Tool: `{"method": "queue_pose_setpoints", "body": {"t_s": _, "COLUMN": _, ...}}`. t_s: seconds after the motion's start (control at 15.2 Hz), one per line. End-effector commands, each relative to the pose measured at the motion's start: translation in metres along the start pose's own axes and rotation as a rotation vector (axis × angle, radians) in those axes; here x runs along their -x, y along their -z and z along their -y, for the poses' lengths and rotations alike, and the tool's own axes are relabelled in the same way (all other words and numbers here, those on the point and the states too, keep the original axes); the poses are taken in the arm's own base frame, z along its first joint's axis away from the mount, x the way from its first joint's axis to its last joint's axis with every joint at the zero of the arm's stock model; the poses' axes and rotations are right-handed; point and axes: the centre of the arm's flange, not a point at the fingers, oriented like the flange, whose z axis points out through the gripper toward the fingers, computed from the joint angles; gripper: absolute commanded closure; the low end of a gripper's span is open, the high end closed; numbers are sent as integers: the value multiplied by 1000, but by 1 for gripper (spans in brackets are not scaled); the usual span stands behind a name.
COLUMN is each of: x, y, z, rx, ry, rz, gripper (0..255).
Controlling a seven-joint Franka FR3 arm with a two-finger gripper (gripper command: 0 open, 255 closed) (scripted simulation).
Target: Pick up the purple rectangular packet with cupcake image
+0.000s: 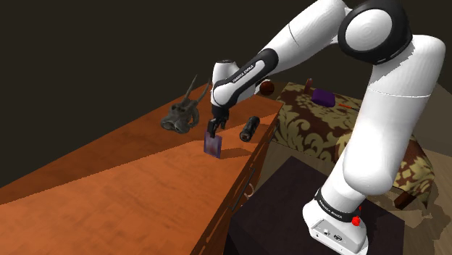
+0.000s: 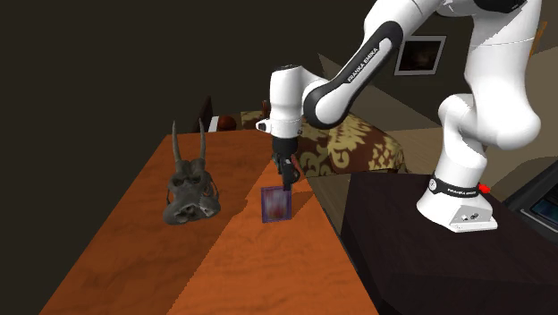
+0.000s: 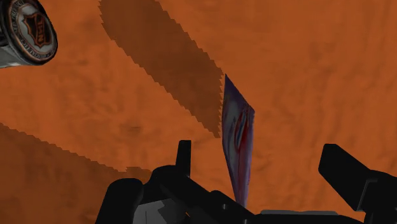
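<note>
A white Franka arm with dark joints [image 1: 377, 109] reaches from its dark box stand [image 1: 290, 210] across an orange-brown wooden tabletop [image 1: 109, 203]. Its all-black two-finger gripper [image 2: 284, 175] hangs directly over the purple rectangular packet [image 2: 277, 204]. The packet appears to stand on edge, near the side of the table closest to the stand. Its printed face is turned toward the second exterior camera, though the print is too faint to read as a cupcake.

Because the packet is upright and thin, the hand points down from above with one finger to either side of the flat faces. That looks like the approach that gives the fingers something narrow to close on. In the wrist view the packet shows edge-on between the two black fingers [image 3: 183, 156], which stand apart with a gap on each side. The claw is released and holds nothing.

The packet sits nearer one finger than the other, so closing may nudge or tip it before both pads bear on it. The grasp looks lined up but not yet made, with closing and lifting left to do.

A dark horned animal skull [image 1: 181, 116] rests to the shoulder view's left of the packet. A dark cylindrical can [image 1: 249, 128] lies on its side to the right. Neither is under the gripper.
</note>
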Motion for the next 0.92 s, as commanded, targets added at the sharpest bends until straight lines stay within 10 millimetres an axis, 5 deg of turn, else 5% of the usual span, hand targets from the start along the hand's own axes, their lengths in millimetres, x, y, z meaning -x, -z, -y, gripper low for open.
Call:
{"method": "queue_pose_setpoints", "body": {"t_s": 0.0, "x": -4, "y": -13, "z": -1, "rx": 0, "ry": 6, "rz": -1, "gripper": 0}}
{"method": "queue_pose_setpoints", "body": {"t_s": 0.46, "x": -3, "y": -42, "z": -1, "rx": 0, "ry": 6, "rz": -1, "gripper": 0}}
{"method": "queue_pose_setpoints", "body": {"t_s": 0.53, "x": -4, "y": -43, "z": -1, "rx": 0, "ry": 6, "rz": -1, "gripper": 255}}
{"method": "queue_pose_setpoints", "body": {"t_s": 0.86, "x": -3, "y": -43, "z": -2, "rx": 0, "ry": 6, "rz": -1, "gripper": 255}}
